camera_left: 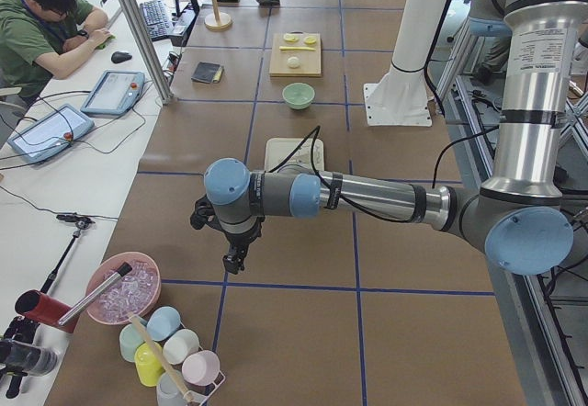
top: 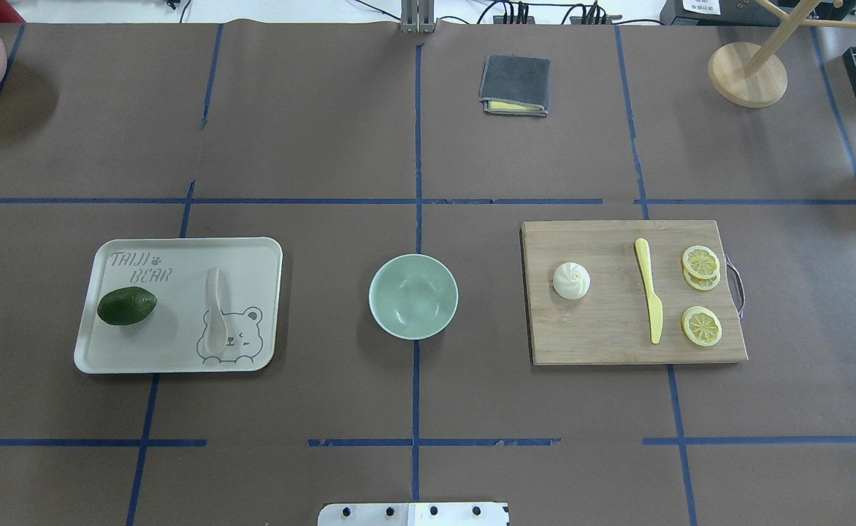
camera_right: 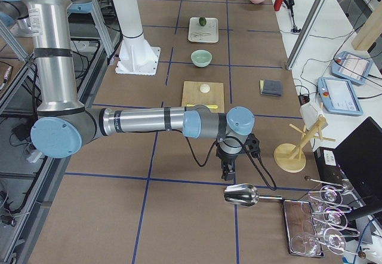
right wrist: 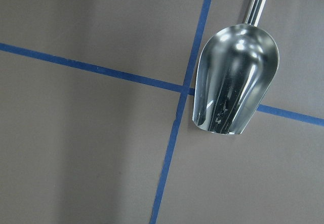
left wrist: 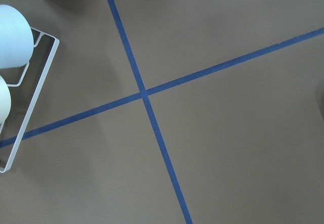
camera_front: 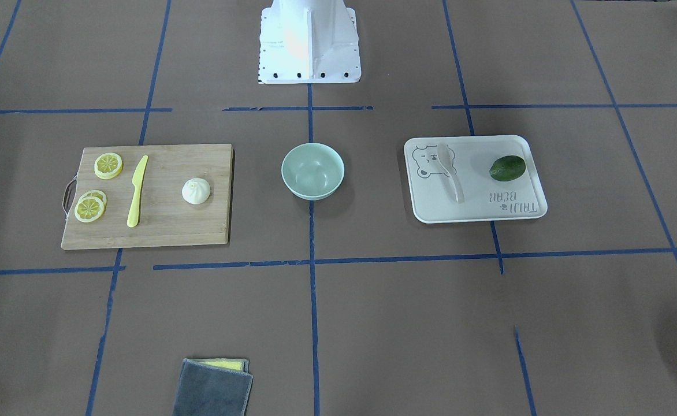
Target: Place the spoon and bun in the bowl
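Though left claw (camera_left: 234,261) and right claw (camera_right: 229,172) hang pointing downward, their opening cannot be told.

— Is there any writing that one can read on this table?
— Only one. The pale tray (top: 180,351) carries "TAIJI BEAR" in grey outlined letters near one corner, in two lines, with a small paw print after "TAIJI".
— And the white sticker (camera_left: 540,50) on the left arm?
— It has print, but too small to read.
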`<state>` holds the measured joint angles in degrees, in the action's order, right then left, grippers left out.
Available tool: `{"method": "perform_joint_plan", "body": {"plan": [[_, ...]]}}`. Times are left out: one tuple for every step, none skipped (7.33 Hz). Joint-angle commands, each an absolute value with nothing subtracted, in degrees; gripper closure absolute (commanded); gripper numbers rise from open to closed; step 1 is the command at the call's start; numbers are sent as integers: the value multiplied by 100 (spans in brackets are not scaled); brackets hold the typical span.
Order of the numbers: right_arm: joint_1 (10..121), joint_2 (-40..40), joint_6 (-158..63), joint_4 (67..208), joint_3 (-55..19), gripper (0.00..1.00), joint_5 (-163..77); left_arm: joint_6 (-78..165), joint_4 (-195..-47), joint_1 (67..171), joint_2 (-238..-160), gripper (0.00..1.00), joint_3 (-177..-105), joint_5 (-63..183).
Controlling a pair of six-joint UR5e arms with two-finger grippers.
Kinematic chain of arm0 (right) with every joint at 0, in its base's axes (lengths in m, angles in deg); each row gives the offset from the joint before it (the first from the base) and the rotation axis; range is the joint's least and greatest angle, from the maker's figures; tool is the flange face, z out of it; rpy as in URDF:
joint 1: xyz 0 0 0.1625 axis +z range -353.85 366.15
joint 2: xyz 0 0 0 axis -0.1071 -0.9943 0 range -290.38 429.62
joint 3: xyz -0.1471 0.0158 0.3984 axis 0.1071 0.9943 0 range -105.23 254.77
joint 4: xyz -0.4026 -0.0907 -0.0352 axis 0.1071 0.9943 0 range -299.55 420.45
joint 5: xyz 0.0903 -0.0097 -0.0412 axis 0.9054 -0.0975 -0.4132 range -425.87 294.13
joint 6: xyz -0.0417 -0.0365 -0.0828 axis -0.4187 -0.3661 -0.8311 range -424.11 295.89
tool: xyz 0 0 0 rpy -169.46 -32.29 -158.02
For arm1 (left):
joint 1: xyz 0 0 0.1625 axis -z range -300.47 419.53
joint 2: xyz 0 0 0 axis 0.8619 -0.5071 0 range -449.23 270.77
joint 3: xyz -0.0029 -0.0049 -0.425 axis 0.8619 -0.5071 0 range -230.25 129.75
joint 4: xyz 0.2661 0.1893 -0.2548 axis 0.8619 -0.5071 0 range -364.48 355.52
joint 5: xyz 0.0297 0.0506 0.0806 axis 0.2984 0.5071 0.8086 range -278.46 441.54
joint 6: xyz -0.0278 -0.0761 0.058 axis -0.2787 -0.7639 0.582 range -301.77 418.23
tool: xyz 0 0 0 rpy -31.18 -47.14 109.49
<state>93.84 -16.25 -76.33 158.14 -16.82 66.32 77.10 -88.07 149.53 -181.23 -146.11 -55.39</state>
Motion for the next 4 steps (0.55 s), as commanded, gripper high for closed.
{"method": "perform_joint_plan", "body": {"plan": [[9386, -1625, -7633, 15819, -1682, 0, 6632, 7712, -8815, 14953, -18125, 0, -14631, -5548], [9377, -1625, -7633, 15819, -1682, 0, 6632, 7712, -8815, 14953, -18108, 0, -14640, -5574], [9386, -1590, -7633, 15819, -1708, 0, 6632, 7695, -8824, 14953, -18142, 0, -14666, -5531], [9377, -1572, -7633, 15810, -1786, 0, 6632, 7695, -9007, 14953, -18151, 0, -14701, -5513]]}}
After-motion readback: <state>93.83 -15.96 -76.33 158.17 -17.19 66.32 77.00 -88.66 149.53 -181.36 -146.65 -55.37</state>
